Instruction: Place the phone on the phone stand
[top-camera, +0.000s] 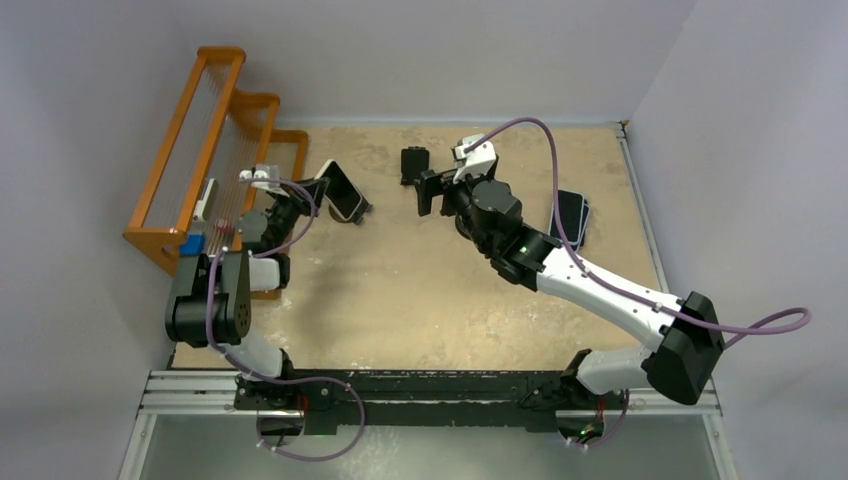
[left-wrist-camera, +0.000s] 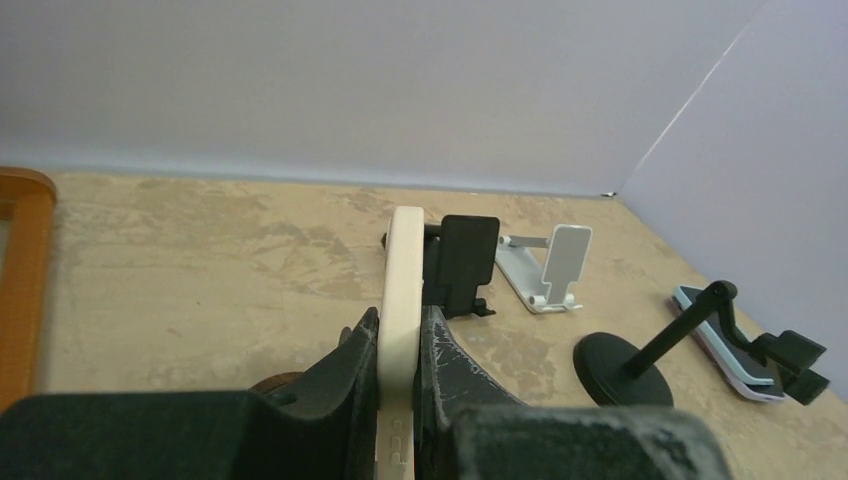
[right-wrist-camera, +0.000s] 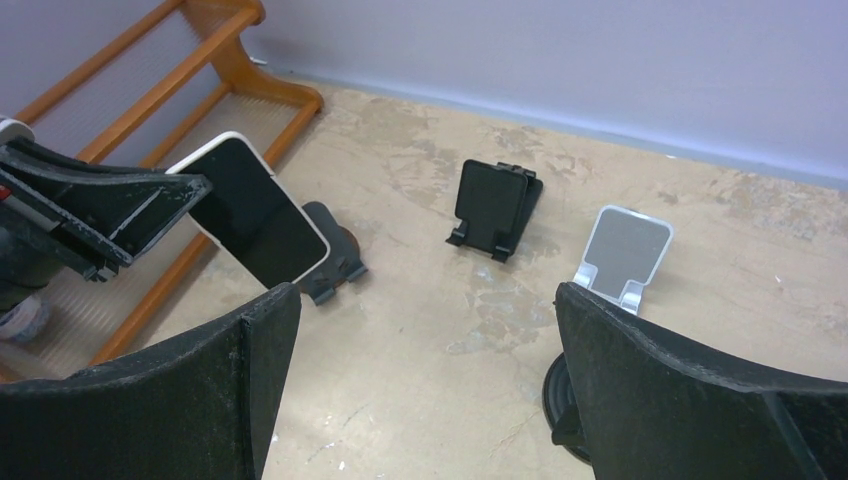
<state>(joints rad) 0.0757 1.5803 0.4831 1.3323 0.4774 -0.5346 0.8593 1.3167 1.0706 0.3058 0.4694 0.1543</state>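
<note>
A phone (top-camera: 342, 190) with a cream case and black screen is clamped edge-on between the fingers of my left gripper (left-wrist-camera: 405, 322). In the right wrist view the phone (right-wrist-camera: 258, 212) is tilted, its lower end right at a small black phone stand (right-wrist-camera: 337, 266); I cannot tell if they touch. That stand also shows in the top view (top-camera: 358, 213). My left gripper (top-camera: 305, 197) is just left of it. My right gripper (top-camera: 432, 193) is open and empty mid-table, its jaws spread wide (right-wrist-camera: 425, 300) above bare tabletop.
An orange wooden rack (top-camera: 200, 150) stands at the far left. A second black stand (right-wrist-camera: 493, 205) and a white stand (right-wrist-camera: 622, 255) sit behind the right gripper, and a round-based arm stand (left-wrist-camera: 640, 355) sits beneath it. Another phone (top-camera: 571, 215) lies at the right.
</note>
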